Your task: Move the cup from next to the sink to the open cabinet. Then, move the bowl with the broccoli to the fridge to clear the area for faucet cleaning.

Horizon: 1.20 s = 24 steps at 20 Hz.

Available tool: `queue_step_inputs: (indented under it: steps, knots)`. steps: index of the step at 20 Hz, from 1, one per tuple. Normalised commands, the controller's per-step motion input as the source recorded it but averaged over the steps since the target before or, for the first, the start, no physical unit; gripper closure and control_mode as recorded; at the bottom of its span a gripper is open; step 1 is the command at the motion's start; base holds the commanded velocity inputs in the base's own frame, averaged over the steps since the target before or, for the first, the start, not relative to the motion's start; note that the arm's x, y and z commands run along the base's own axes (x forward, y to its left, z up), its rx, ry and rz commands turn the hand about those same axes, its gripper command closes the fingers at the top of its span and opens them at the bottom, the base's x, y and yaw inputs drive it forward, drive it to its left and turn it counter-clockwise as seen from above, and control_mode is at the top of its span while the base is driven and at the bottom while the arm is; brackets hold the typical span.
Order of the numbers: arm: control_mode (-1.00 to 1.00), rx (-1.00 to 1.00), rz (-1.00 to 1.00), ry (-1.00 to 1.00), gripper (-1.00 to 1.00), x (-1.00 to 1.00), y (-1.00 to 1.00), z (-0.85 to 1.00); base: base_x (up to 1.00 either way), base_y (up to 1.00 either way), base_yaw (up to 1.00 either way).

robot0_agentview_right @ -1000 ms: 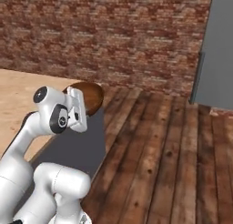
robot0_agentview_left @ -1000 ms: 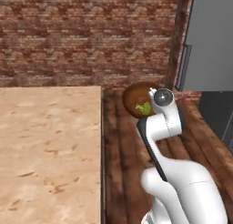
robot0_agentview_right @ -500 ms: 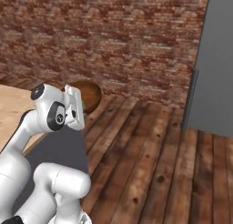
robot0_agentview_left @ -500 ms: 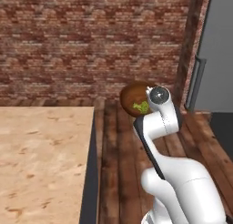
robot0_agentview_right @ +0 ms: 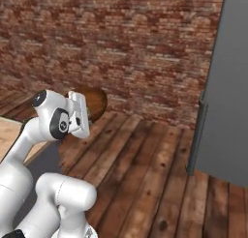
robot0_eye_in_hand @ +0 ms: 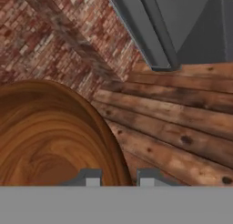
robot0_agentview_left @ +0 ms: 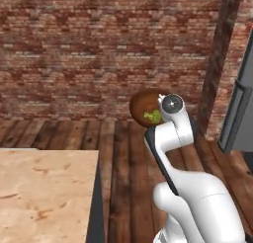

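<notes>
Claw [robot0_eye_in_hand: 119, 176]: closed on the rim of the round dark brown wooden bowl [robot0_eye_in_hand: 50, 136], at lower left of the hand view.
Bowl contents: light-green broccoli floret [robot0_agentview_left: 151, 117], centre of the left base view.
Fridge [robot0_agentview_right: 227, 87]: tall grey front, right edge of the right base view.

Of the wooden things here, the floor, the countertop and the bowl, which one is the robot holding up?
The dark brown bowl, raised off the floor, its rim pinched in the tool.

**Even, flat light across a soft rendered scene**

All three views are evenly and moderately bright, with no visible lamp and no glare. Shadows are faint; the brick wall [robot0_agentview_left: 89, 49] darkens slightly toward its upper edge and along the corner post. The plank floor [robot0_agentview_right: 145, 174] shows a dull, matte sheen. Detail is soft and slightly pixelated throughout. In the hand view, the bowl [robot0_eye_in_hand: 50, 136] wood grain looks smeared and blurry up close. No bending at the picture edges.
</notes>
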Motion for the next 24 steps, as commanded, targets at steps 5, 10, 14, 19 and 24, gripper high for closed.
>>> queue_step_inputs:
  steps: [5, 10, 14, 19, 24]
  knots:
    - [1.0, 0.0, 0.0, 0.0, 1.0, 0.0, 0.0, 0.0, 1.0, -0.17, 0.01]
    - [1.0, 0.0, 0.0, 0.0, 1.0, 0.0, 0.0, 0.0, 1.0, -0.03, 0.0]
    - [1.0, 0.0, 0.0, 0.0, 1.0, 0.0, 0.0, 0.0, 1.0, -0.01, 0.0]
    - [1.0, 0.0, 0.0, 0.0, 1.0, 0.0, 0.0, 0.0, 1.0, -0.08, -0.01]
    - [1.0, 0.0, 0.0, 0.0, 1.0, 0.0, 0.0, 0.0, 1.0, -0.29, -0.32]
